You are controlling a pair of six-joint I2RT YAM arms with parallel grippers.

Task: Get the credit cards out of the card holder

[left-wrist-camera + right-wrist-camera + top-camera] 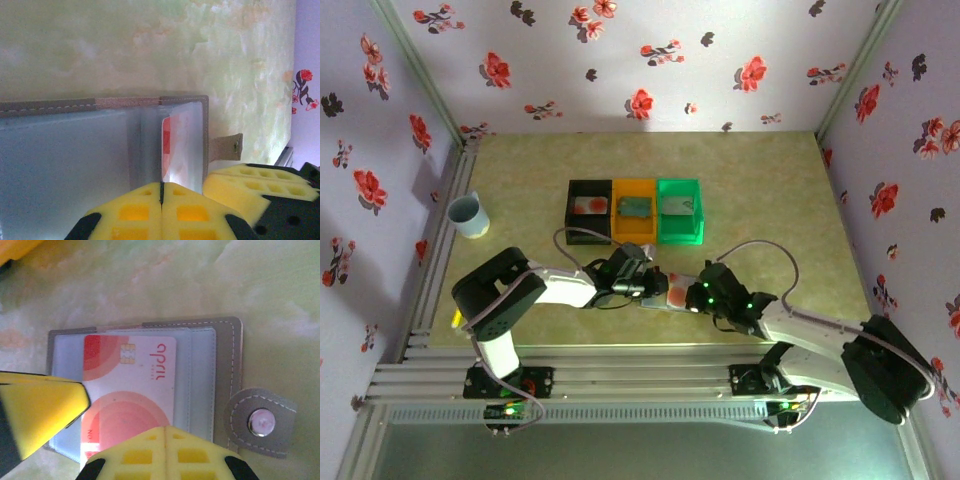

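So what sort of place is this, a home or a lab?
Most likely a staged robot test booth, not a home: floral-papered walls box in a green marbled tabletop, with aluminium rails along its near edge.

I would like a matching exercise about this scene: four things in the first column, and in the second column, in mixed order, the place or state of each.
Things
1. black plastic bin
2. green plastic bin
3. pale blue cup
4. blue-grey card holder

Places or states
a. directly right of the orange plastic bin
b. lying open, with a white and red credit card on it
c. alone near the left edge of the table
d. directly left of the orange plastic bin

Pairs: 1-d, 2-a, 3-c, 4-b
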